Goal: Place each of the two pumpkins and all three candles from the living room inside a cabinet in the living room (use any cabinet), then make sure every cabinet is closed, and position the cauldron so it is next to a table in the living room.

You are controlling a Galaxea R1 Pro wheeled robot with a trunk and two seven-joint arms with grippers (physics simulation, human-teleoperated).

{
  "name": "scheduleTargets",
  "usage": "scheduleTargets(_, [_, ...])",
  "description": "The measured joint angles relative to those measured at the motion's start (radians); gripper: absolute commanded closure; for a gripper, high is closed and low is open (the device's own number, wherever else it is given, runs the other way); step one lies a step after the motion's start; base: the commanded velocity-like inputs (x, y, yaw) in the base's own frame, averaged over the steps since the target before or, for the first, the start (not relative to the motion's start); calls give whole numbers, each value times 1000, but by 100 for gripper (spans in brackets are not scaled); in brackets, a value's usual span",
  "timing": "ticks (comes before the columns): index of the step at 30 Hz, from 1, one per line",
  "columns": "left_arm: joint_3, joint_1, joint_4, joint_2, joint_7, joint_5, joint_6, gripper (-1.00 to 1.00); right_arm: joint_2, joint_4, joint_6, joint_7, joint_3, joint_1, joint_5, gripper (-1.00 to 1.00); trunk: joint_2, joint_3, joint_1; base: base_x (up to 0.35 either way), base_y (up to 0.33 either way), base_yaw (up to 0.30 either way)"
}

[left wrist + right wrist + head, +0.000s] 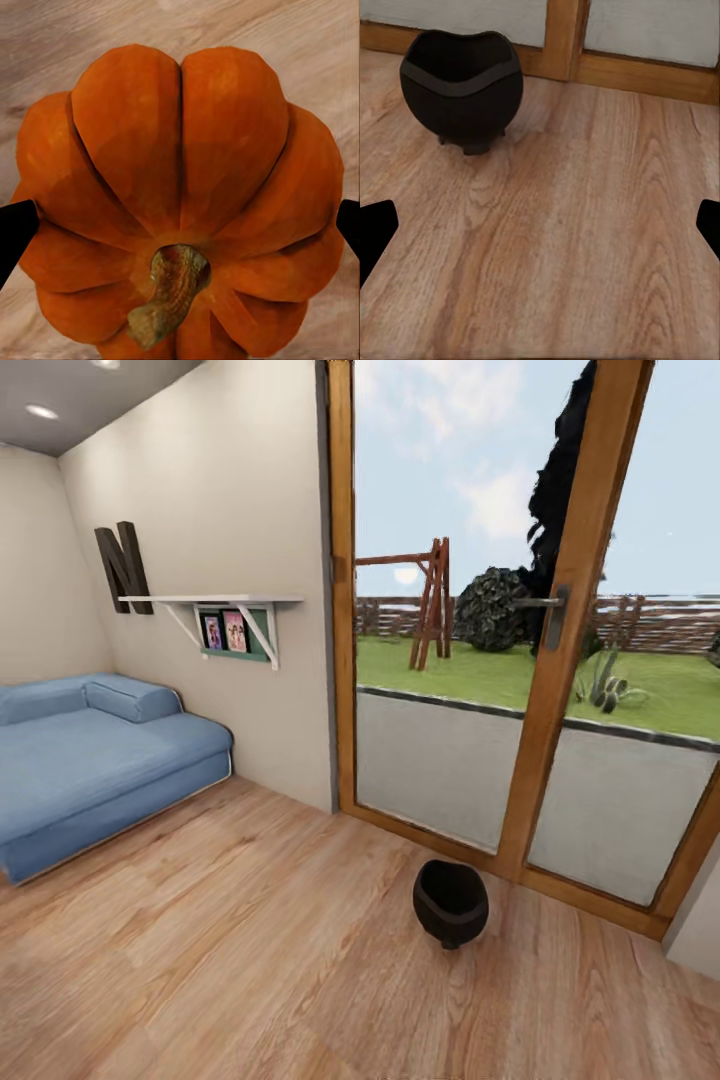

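1. While the left claw (180, 225) has its fingers (16, 229) against both flanks of a pumpkin (180, 150), gripping it, the right claw (540, 225) spreads wide, empty.
2. Cauldron (450, 903) stands on the wooden floor (250, 960), near the glass door (520, 660).

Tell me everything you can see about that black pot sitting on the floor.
The cauldron is a small round pot, matte black, with a bulging belly, a raised band under a wide wavy rim, and short stubby feet. It looks like dark metal, though that is hard to tell. It stands upright on the wooden floor, just in front of the wooden door frame of the glass doors. Its inside is too dark to see into. Nothing else touches it; the right hand is short of it, over bare floor.
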Motion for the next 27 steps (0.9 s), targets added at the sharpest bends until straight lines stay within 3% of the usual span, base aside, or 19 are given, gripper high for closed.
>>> scheduleTargets(8, [-1,0,0,1,2,-4,94,100,1,0,1,0,0,0,0,-100,0,0,0,-123,-258,274])
scheduleTargets(27, [-1,0,0,2,3,-1,103,100,2,3,5,1,3,0,1,-100,0,0,0,-4,-9,275])
